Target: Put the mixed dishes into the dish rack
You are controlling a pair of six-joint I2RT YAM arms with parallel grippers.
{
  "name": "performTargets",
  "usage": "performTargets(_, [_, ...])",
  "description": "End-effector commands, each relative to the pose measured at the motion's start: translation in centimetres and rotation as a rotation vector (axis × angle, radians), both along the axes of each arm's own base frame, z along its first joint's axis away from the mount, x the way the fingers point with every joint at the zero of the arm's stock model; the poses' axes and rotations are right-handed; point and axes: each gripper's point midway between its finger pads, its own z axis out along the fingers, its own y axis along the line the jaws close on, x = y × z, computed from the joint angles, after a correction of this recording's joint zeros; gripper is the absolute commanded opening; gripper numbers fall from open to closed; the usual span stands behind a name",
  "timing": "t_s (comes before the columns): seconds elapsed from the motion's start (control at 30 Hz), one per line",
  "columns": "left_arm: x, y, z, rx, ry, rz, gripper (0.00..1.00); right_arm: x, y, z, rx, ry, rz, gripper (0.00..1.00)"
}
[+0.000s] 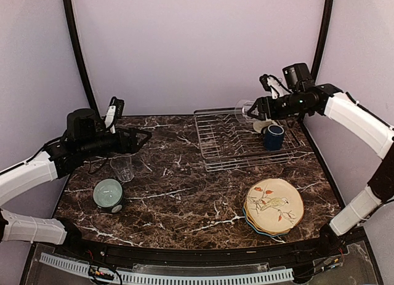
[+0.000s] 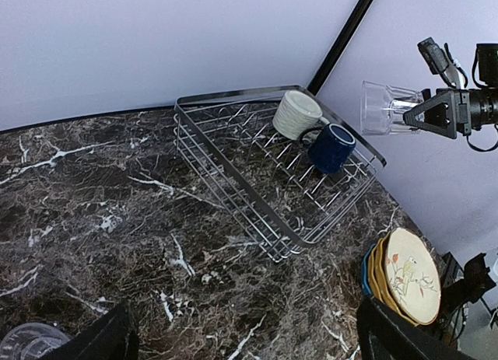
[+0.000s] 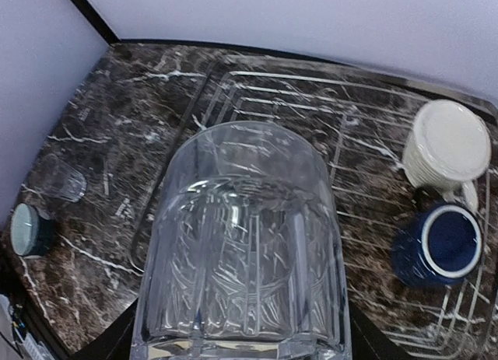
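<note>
My right gripper is shut on a clear glass tumbler and holds it on its side in the air above the back of the silver wire dish rack. A cream mug and a navy mug sit at the rack's right end. My left gripper is open and empty, hovering above a second clear tumbler on the table at the left. A mint-green bowl stands in front of that tumbler. A stack of scalloped plates, bird plate on top, lies at the front right.
The dark marble table has a raised black rim along its near edge. Lilac walls and two black curved poles close off the back and sides. The rack's left part holds only bare prongs.
</note>
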Motion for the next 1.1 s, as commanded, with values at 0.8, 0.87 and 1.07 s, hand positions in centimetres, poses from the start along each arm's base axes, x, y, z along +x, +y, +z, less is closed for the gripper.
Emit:
performTargets(0.8, [-0.3,1.6,-2.5,0.131,0.039,0.047,0.97,2.2,-10.1,-14.9,-0.675,0.393,-0.072,0.13])
performTargets(0.87, [-0.2,1.7,-2.5,0.137,0.039,0.05,0.97,2.1,-10.5,-15.6,-0.687,0.416,-0.068,0.15])
performTargets(1.07, [-0.2,1.7,-2.8,0.143,0.04,0.054,0.97,2.1,-12.0,-16.8,-0.724,0.465,-0.088,0.19])
